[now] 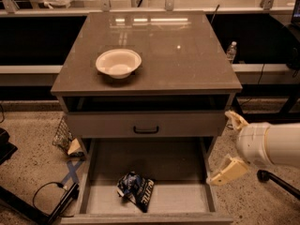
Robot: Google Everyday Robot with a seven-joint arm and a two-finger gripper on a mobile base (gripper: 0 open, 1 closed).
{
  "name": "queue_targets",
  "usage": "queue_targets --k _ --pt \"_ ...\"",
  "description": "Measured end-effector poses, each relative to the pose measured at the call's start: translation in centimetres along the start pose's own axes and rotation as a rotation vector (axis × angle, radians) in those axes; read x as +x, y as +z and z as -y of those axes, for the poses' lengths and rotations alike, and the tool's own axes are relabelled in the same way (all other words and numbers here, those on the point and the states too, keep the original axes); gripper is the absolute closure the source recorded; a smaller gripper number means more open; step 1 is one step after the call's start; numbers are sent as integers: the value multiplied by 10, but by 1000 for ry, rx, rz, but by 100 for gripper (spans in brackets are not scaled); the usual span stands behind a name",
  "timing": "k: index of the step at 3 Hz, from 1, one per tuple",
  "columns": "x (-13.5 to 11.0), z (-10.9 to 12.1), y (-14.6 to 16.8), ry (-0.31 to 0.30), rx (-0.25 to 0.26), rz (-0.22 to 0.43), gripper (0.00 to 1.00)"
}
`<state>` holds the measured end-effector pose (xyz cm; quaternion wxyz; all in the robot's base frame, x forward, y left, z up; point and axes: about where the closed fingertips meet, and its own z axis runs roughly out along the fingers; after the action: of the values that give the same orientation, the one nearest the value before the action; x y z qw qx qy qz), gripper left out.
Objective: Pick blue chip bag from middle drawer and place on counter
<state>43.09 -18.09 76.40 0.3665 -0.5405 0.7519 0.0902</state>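
The blue chip bag (137, 190) lies crumpled on the floor of the open middle drawer (173, 165), left of centre and near its front edge. The counter (159, 46) above is glossy and reflects lights. My gripper (230, 145) hangs to the right of the cabinet, just outside the drawer's right wall and above floor level. Its two cream fingers (228, 170) are spread apart, open and empty. The white arm enters from the right edge. The gripper is well right of the bag and not touching it.
A cream bowl (118, 63) sits on the counter's left part. A closed grey drawer front with a black handle (146, 130) is above the open drawer. A water bottle (231, 52) stands behind on the right. Cables and debris (65, 142) lie on the floor at left.
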Motion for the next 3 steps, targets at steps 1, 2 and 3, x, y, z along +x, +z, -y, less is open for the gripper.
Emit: queue_targets --k 1,2,3 --pt "2 12 -5 -3 81 40 0" --pt "1 11 -4 -14 69 29 0" --pt "-1 9 5 -8 60 30 0"
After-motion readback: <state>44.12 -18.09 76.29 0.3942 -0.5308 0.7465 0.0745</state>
